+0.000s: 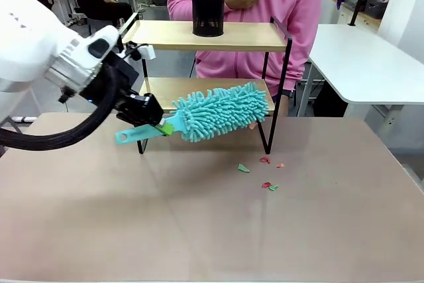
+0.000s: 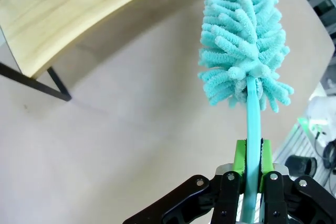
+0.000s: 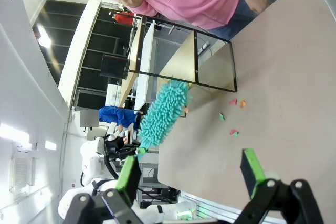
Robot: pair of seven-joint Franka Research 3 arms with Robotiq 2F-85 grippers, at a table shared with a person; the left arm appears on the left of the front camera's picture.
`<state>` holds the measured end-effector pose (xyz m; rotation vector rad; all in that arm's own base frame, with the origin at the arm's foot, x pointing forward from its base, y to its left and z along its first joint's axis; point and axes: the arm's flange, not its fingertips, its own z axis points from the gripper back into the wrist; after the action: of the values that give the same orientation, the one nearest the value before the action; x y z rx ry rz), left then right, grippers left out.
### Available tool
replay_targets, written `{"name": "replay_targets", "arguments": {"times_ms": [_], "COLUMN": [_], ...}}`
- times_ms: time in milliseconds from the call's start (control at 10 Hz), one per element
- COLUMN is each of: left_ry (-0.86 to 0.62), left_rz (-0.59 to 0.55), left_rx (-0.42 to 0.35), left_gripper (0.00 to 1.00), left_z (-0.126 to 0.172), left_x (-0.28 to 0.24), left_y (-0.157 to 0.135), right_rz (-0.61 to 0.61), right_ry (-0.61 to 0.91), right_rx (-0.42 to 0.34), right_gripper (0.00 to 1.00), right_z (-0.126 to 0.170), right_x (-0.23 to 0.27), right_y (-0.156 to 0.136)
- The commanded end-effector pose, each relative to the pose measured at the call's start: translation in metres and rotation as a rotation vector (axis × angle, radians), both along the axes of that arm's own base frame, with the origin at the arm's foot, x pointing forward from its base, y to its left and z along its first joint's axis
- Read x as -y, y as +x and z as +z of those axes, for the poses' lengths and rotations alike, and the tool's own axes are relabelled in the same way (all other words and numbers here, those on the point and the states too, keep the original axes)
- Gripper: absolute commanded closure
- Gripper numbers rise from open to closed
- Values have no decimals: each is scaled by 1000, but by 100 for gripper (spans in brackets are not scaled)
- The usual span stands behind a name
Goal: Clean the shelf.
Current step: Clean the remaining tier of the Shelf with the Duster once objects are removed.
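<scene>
Your left gripper (image 1: 163, 128) clamps the teal duster (image 1: 218, 112) by the shelf (image 1: 165, 35), at its lower board; your right gripper (image 3: 190, 174) gapes empty. The mesh cup (image 1: 208, 11) stands on top, contents unseen.

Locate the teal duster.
Front view, centre: the teal duster is at the front edge of the shelf, lower board, its handle clamped in the left gripper.

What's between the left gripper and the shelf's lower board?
The teal duster: the left gripper clamps its handle, and its fluffy head overlaps the shelf's lower board in the front view.
</scene>
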<state>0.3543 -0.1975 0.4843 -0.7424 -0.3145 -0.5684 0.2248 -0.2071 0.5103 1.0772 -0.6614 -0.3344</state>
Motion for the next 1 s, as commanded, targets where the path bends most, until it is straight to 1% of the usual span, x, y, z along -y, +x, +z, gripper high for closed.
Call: {"name": "replay_targets", "arguments": {"times_ms": [0, 100, 200, 300, 400, 500, 600, 700, 800, 900], "left_ry": [-39, -65, -45, 9, -38, -63, -70, -128, -146, -199], "left_rz": [-52, -68, -98, -165, -131, -71, -97, -108, -131, -225], "left_rx": [-2, -11, -18, 64, 21, 118, 80, 24, 2, -63], "left_gripper": [88, 88, 88, 88, 88, 88, 88, 88, 88, 88], "left_z": [3, 4, 4, 2, 3, 4, 8, 8, 8, 10], "left_x": [-17, -21, -24, -29, -34, -36, -36, -38, -42, -48], "left_y": [-12, -16, -26, -42, -44, -49, -53, -48, -49, -54], "right_rz": [6, 6, 6, 6, 6, 6, 6, 6, 6, 6], "right_ry": [3, 3, 3, 3, 3, 3, 3, 3, 3, 3], "right_rx": [35, 35, 35, 35, 35, 35, 35, 35, 35, 35], "right_gripper": [0, 0, 0, 0, 0, 0, 0, 0, 0, 0], "right_z": [1, 1, 1, 1, 1, 1, 1, 1, 1, 1], "right_x": [0, 0, 0, 0, 0, 0, 0, 0, 0, 0], "right_y": [2, 2, 2, 2, 2, 2, 2, 2, 2, 2]}}
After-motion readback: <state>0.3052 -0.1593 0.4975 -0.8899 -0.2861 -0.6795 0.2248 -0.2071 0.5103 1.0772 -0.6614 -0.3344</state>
